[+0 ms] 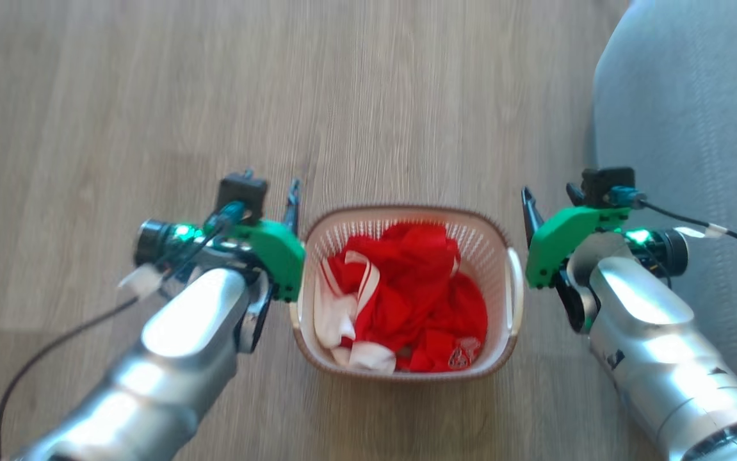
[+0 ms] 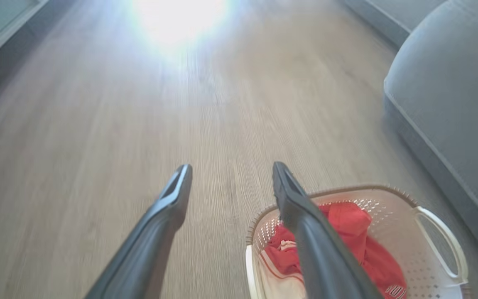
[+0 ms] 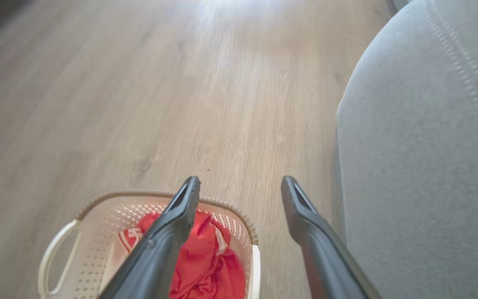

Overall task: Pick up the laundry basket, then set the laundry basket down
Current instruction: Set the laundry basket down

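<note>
On the wood floor (image 1: 150,96), dead centre of the head view, sits the laundry basket (image 1: 497,255), clothes (image 1: 419,282) inside. The left gripper (image 2: 231,168) is at its 9 o'clock and the right gripper (image 3: 241,181) at 3, both spread wide, holding nothing. Risk imo: one claw misses its handle, the basket tips and dumps the clothes.

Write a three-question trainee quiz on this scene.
1. True or false: the left gripper and the right gripper are both open, one on each side of the laundry basket.
2. What lies in the basket? A) blue towels B) red-and-white clothes C) shoes
3. Fill in: the grey sofa stands on the robot's ___ side.
Key: 1 true; 2 B; 3 right.
</note>
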Robot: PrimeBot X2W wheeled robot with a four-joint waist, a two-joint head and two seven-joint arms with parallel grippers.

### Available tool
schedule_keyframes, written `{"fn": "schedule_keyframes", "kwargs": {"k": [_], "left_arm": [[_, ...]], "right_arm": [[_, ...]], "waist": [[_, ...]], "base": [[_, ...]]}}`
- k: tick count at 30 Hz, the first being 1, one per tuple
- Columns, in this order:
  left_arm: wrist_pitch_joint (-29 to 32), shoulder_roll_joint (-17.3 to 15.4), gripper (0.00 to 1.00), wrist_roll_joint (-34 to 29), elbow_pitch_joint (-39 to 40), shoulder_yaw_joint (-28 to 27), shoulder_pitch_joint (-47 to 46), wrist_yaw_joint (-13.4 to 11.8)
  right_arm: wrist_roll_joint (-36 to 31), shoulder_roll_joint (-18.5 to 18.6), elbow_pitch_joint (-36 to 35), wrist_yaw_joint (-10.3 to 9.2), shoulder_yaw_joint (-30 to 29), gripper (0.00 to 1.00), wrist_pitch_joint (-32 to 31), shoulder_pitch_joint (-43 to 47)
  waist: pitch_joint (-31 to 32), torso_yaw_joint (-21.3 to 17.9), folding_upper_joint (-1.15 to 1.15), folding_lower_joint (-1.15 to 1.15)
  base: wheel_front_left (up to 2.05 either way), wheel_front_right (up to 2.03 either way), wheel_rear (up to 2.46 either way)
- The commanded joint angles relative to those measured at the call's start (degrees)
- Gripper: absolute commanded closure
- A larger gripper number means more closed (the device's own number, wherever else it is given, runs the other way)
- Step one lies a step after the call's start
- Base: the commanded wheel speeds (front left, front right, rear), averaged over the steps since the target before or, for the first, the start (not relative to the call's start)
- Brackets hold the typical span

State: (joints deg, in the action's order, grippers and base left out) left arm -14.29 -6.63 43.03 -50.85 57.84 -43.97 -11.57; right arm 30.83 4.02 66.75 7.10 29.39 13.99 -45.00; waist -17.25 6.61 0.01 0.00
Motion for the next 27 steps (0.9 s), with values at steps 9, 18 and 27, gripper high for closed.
{"fn": "schedule_keyframes", "kwargs": {"k": [9, 18, 27], "left_arm": [[-0.7, -3.8, 0.0, -23.1, 32.2, -29.0, 19.3, -0.1], [-0.7, 1.6, 0.0, -32.0, 49.6, -44.5, 32.1, 8.5], [-0.7, 3.7, 0.0, -34.2, 49.4, -49.3, 40.9, 13.2]], "right_arm": [[-13.3, -1.1, -33.2, 0.39, -18.0, 0.0, 1.0, 16.4], [-14.1, -1.1, -50.7, 0.39, -19.7, 0.0, 1.0, 28.3], [-14.6, -1.1, -56.6, 0.39, -22.8, 0.0, 1.0, 37.4]], "waist": [[10.3, -0.7, -0.01, 0.0], [12.9, -0.9, -0.01, 0.0], [14.7, -0.7, -0.01, 0.0]], "base": [[0.0, 0.0, 0.0], [0.0, 0.0, 0.0], [0.0, 0.0, 0.0]]}}
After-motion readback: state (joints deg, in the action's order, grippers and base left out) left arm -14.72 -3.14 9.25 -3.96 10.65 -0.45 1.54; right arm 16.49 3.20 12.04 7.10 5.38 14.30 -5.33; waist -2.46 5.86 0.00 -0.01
